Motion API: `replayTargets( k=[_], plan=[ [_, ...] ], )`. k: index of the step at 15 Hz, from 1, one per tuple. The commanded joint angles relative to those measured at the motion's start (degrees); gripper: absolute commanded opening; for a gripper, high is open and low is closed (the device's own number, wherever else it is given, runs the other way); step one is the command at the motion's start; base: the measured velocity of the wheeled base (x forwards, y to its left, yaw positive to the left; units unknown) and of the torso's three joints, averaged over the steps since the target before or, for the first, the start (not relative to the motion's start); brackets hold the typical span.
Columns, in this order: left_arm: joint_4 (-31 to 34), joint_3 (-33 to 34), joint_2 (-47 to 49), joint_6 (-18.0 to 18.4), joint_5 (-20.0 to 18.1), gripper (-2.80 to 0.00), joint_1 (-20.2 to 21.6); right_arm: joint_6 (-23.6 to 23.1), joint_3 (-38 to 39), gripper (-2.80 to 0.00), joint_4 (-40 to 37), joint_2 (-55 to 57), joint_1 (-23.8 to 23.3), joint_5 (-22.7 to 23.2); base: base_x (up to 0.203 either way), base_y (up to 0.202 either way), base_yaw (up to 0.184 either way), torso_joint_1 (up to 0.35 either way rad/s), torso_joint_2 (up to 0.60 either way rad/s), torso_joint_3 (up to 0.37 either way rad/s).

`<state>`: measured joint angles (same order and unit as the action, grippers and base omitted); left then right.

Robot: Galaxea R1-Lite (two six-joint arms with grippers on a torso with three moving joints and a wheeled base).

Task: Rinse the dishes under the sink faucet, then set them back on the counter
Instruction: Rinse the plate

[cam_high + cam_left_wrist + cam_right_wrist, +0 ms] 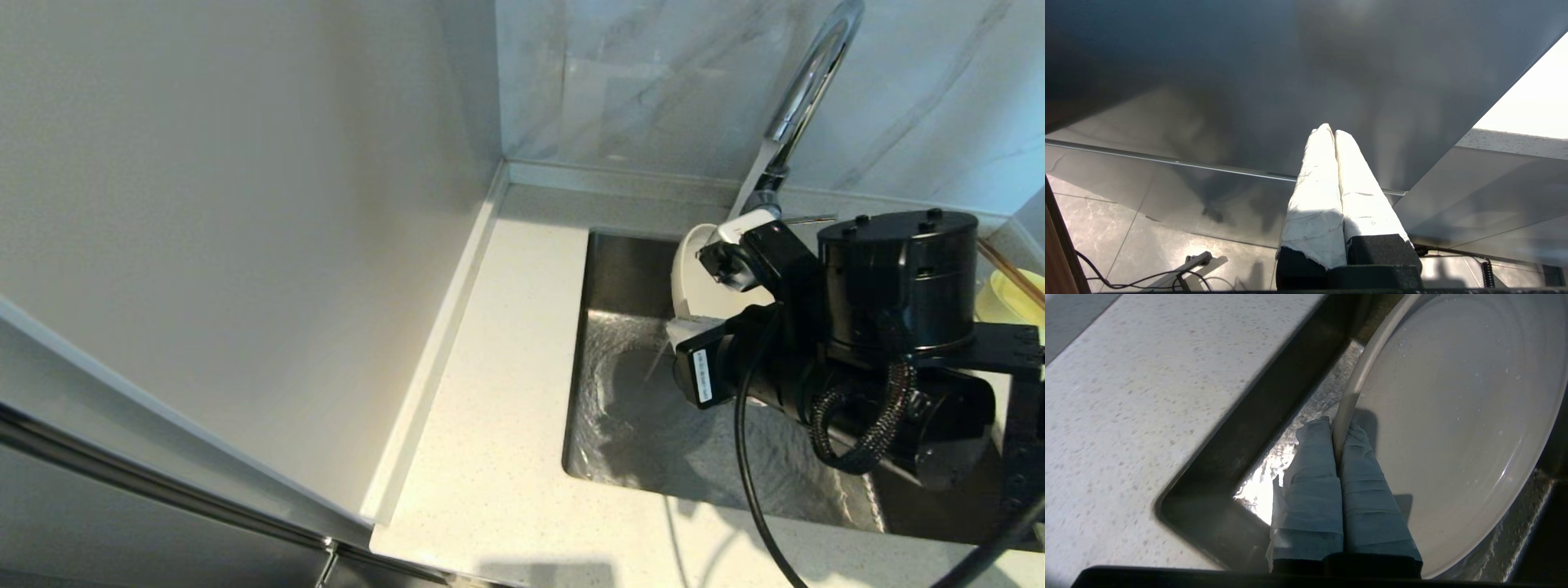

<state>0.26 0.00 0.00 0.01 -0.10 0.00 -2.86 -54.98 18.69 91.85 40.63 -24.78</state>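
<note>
Your right tool (1337, 445) is clamped on the rim of the white plate (1453, 428), holding it on edge over the sink (645, 425) below the faucet (804, 90); you appear to be mid-rinse, though the stream itself is hard to see. Next, lower it a little under the faucet, keeping the wet rim from slipping. Your left tool (1334, 139) hangs parked, fingers pressed together, empty.

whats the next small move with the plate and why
Probably lower it a little and keep it under the faucet. The right gripper pinches the rim of the white plate, held on edge over the sink below the faucet, and droplets already dot its face. The left gripper is parked, shut.
</note>
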Motion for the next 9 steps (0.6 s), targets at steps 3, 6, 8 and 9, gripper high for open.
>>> replayTargets(
  k=[3, 6, 8, 9],
  plan=[
    [0.01, 0.0, 0.0, -0.01, 0.01, -2.8, 0.0, 0.65, -1.04, -2.8, 0.12, 3.64, -0.32, -2.79, 0.0, 0.0, 0.0, 0.0, 0.0, 0.0],
    [0.01, 0.0, 0.0, -0.01, 0.01, -2.8, 0.0, 0.66, -1.87, -2.8, 0.07, 4.12, -2.73, -3.25, 0.0, 0.0, 0.0, 0.0, 0.0, 0.0],
    [0.01, 0.0, 0.0, -0.01, 0.01, -2.8, 0.0, 0.66, -2.22, -2.8, 0.03, 4.39, -4.03, -3.25, 0.0, 0.0, 0.0, 0.0, 0.0, 0.0],
    [0.01, 0.0, 0.0, -0.01, 0.01, -2.8, 0.0, 0.66, -2.24, -2.8, 0.03, 4.39, -4.65, -3.34, 0.0, 0.0, 0.0, 0.0, 0.0, 0.0]
  ],
)
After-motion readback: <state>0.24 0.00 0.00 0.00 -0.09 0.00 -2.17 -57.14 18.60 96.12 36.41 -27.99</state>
